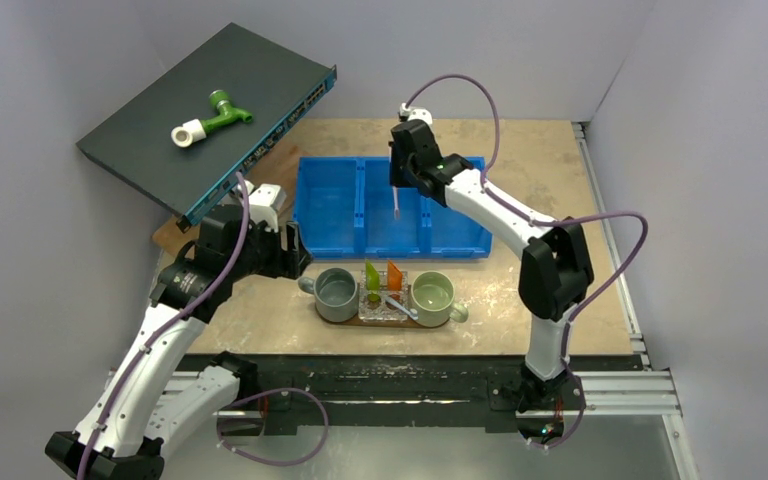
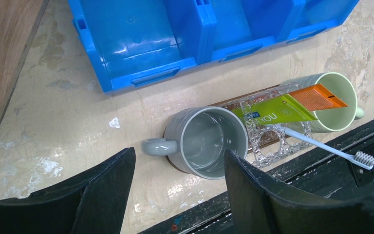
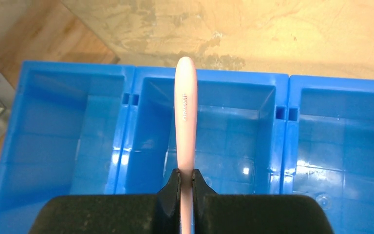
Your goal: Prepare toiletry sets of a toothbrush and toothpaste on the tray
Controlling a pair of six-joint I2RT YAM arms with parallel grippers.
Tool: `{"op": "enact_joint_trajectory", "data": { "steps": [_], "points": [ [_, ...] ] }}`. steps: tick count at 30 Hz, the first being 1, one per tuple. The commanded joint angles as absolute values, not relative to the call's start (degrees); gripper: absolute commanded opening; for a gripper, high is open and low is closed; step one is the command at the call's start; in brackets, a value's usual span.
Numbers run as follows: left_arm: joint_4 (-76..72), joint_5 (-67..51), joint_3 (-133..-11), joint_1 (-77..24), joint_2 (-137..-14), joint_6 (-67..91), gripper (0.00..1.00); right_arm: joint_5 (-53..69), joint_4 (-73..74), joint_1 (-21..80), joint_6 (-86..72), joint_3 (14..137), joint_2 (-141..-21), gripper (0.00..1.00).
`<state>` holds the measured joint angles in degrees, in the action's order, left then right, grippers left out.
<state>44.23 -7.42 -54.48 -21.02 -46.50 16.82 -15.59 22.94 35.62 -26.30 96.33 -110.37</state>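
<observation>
This is a robotics lab cell rather than a lived-in room. A white-and-black jointed robot arm on the left [image 1: 150, 350] and its twin on the right [image 1: 490, 205] are bolted at a silver aluminium extrusion rail [image 1: 620, 395] along the near edge of a worn beige tabletop [image 1: 550, 165]. Thin purple cables [image 1: 457, 77] loop off them. Plain pale grey wall panels [image 1: 520, 50] box the table in. A flat dark teal rack-type box with a row of ports [image 1: 260, 70] leans at the back left, and a blue three-compartment plastic bin [image 1: 332, 210] stands mid-table.
</observation>
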Motion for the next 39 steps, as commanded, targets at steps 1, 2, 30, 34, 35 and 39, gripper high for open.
{"op": "enact_joint_trajectory", "data": {
  "steps": [1, 2, 30, 34, 35, 39],
  "points": [
    [42.5, -9.5, -55.2, -20.7, -46.7, 16.1, 0.66, -17.0, 17.7, 35.5, -25.1, 93.8, -103.8, 0.00],
    [42.3, -10.0, -55.1, -20.7, -46.6, 16.1, 0.66, -16.6, 17.0, 35.5, -25.1, 93.0, -102.5, 0.00],
    [22.5, -43.3, -60.5, -20.9, -45.4, 37.9, 0.70, 16.4, -13.1, 35.5, -43.0, 66.7, -65.1, 0.00],
    [16.7, -45.6, -60.3, -20.9, -43.5, 42.9, 0.71, 18.5, -20.2, 35.6, -48.3, 63.4, -62.2, 0.00],
    [15.2, -46.2, -60.0, -20.9, -43.0, 44.1, 0.71, 18.7, -21.7, 35.6, -49.6, 62.8, -61.6, 0.00],
    [7.9, -48.2, -58.1, -21.2, -41.6, 49.4, 0.72, 20.1, -28.9, 35.9, -55.8, 60.0, -61.0, 0.00]
  ]
}}
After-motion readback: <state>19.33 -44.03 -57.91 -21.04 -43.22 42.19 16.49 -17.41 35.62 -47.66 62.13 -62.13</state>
